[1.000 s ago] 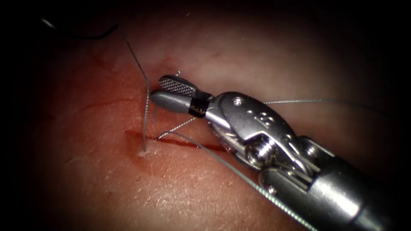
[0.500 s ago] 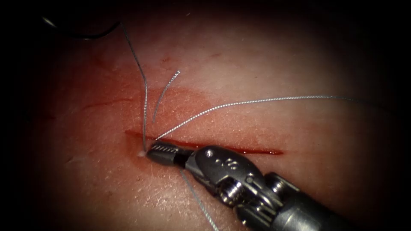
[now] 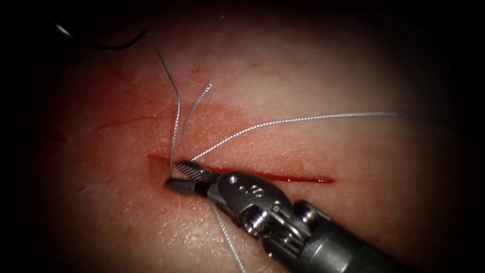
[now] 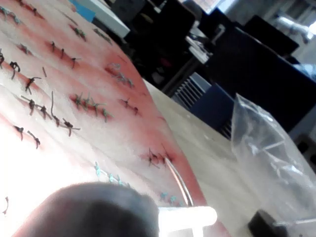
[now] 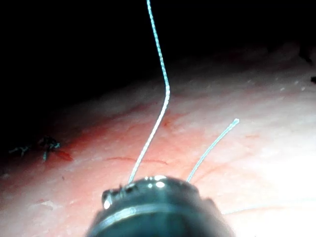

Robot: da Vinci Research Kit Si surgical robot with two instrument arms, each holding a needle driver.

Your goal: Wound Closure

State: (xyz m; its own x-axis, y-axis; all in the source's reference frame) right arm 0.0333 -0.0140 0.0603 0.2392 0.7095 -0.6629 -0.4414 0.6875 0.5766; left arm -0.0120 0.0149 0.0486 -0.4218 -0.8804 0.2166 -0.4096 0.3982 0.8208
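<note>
Right pincer point(image 3: 173, 174) spread, pinching nothing, tips either side of the spot where the thread point(image 3: 174, 126) leaves the tissue point(image 3: 313, 76) at the left end of the cut point(image 3: 283, 177). Probably parked that low to get at the strand right by the skin, not higher up where it hangs loose. Shaft in from lower right, lying over the cut's near edge.

Left tool point(image 4: 89, 210): just a blurred dark bulk close to its camera; can't tell what it carries, if anything.

Room beyond: dim, with dark furniture. Pale tabletop point(image 4: 197, 148) past the tissue's edge, clear plastic bag point(image 4: 266, 143) on it. Tissue surface pale pink, dotted with rows of old knotted stitches point(image 4: 89, 103), so a well-used practice piece. Red fluid point(image 3: 222, 121) smeared just above the cut and filling the slit itself.

Thread fanning out from the left end of the cut: one strand up and to the left into shadow, one long strand off to the right across the tissue, one down beneath the tool's wrist. Short cut end point(image 3: 197, 103) sticking up free between the first two, touching nothing.

Needle: not identified for sure. Dark curved line point(image 3: 101, 46) in the shadow at upper left, joined to the upward strand; possibly it, lying outside the tissue, well apart from the pincer.
</note>
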